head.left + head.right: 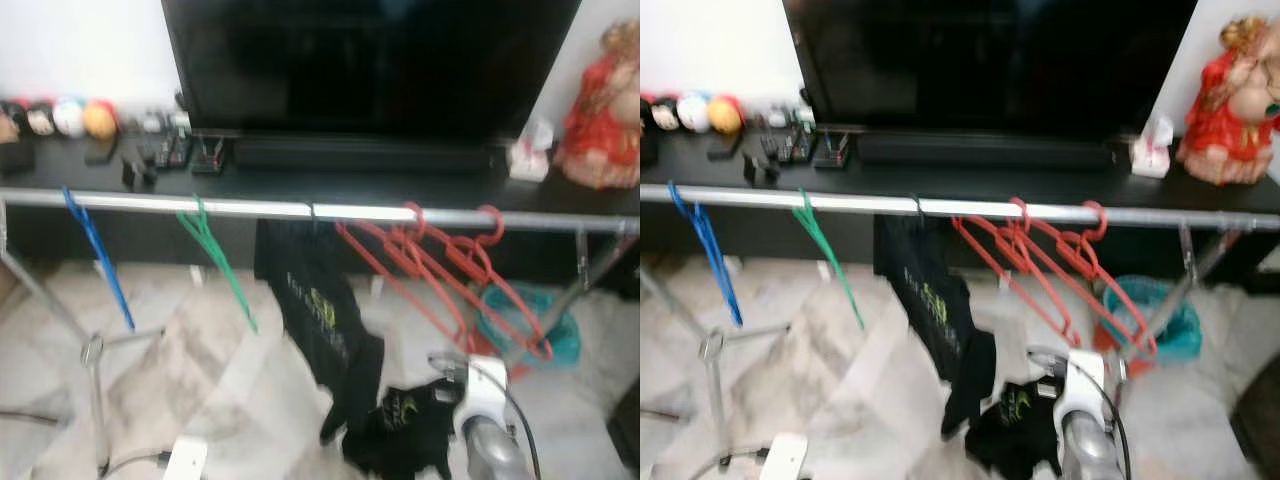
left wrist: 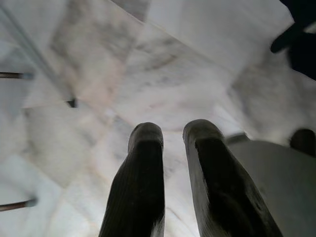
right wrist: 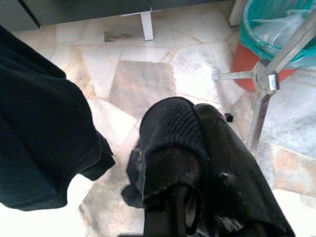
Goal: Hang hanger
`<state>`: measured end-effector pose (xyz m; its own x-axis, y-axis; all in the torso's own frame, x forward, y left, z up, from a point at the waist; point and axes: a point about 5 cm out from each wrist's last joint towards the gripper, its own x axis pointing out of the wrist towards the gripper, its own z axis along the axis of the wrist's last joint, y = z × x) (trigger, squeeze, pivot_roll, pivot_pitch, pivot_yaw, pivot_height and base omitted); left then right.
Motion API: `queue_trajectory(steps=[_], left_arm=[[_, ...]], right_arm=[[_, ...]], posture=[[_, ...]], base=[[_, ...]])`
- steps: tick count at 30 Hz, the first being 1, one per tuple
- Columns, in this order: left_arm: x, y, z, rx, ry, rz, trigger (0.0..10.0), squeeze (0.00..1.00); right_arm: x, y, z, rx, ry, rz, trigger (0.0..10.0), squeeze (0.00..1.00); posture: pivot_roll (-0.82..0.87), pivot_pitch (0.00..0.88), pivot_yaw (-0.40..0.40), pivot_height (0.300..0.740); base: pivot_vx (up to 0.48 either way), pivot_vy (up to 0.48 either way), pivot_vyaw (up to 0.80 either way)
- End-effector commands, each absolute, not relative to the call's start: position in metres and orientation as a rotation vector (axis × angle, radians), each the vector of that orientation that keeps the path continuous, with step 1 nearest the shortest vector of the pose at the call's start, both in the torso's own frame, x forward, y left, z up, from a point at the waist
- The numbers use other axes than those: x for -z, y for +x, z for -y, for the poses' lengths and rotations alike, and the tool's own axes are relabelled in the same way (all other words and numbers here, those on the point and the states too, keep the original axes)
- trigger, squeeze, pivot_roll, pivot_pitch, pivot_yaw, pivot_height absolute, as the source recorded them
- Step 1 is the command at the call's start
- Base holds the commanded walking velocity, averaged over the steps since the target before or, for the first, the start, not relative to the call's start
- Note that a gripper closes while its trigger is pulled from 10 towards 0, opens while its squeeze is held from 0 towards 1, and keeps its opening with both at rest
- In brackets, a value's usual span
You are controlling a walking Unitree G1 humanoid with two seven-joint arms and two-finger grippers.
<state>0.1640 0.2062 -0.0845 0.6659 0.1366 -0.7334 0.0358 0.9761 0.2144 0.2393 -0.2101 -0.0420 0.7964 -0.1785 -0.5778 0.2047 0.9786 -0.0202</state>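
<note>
A silver rail (image 1: 250, 207) runs across in front of me. On it hang a blue hanger (image 1: 98, 250), a green hanger (image 1: 218, 262), a black shirt (image 1: 312, 290) and several red hangers (image 1: 440, 270). The shirt's hook (image 1: 312, 211) sits on the rail, and its hanger is hidden inside the cloth. A second black shirt bunches at my right gripper (image 3: 195, 116), which is low on the right below the red hangers and shut on that black cloth. My left gripper (image 2: 173, 133) hangs low over the marble floor with its fingers apart and nothing between them.
Behind the rail stands a black console (image 1: 400, 185) with a large TV (image 1: 370, 60), small balls (image 1: 70, 118) at the left and a red figurine (image 1: 605, 110) at the right. A teal bucket (image 1: 545, 325) and the rack's legs (image 1: 92, 350) stand on the floor.
</note>
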Motion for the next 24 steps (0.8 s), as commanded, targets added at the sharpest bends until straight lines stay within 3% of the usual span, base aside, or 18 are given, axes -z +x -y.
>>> queue_trajectory(steps=[1,3,7,10,13,18,23,24], left_arm=[[0.067,0.192,-0.21,-0.111,0.256,-0.707,10.0,0.0],[0.044,0.225,-0.207,-0.118,0.266,-0.544,10.0,0.0],[0.037,0.228,-0.205,-0.169,0.22,-0.454,10.0,0.0],[-0.005,0.252,-0.225,-0.17,0.306,-0.231,10.0,0.0],[-0.034,0.264,-0.224,-0.19,0.351,-0.097,10.0,0.0],[-0.055,0.274,-0.223,-0.226,0.299,0.011,10.0,0.0],[-0.067,0.293,-0.209,-0.105,0.172,-0.036,10.0,0.0],[-0.068,0.3,-0.205,-0.09,0.126,-0.069,10.0,0.26]], right_arm=[[0.04,0.242,0.21,0.202,0.046,-0.612,10.0,0.0],[0.04,0.241,0.211,0.201,0.046,-0.612,10.0,0.0],[0.041,0.242,0.209,0.194,0.045,-0.615,10.0,0.0],[0.04,0.243,0.208,0.187,0.043,-0.614,10.0,0.0],[0.04,0.244,0.208,0.186,0.041,-0.613,10.0,0.0],[0.039,0.245,0.209,0.188,0.041,-0.609,10.0,0.0],[0.038,0.246,0.208,0.185,0.039,-0.609,10.0,0.0],[0.038,0.246,0.208,0.184,0.041,-0.606,10.0,0.0]], posture=[[0.02,0.0,-0.013,0.74],[0.02,0.0,-0.015,0.74],[0.03,0.0,-0.023,0.74],[0.04,0.0,-0.026,0.74],[0.03,0.0,-0.027,0.74],[0.03,0.0,-0.032,0.74],[0.04,0.0,-0.036,0.74],[0.03,0.0,-0.035,0.74]], base=[[0.0,0.0,0.0],[0.0,0.0,0.0],[0.0,0.0,0.0],[0.0,0.0,0.0],[0.0,0.0,0.0],[0.0,0.0,0.0],[0.0,0.0,0.0],[0.0,0.0,0.0]])
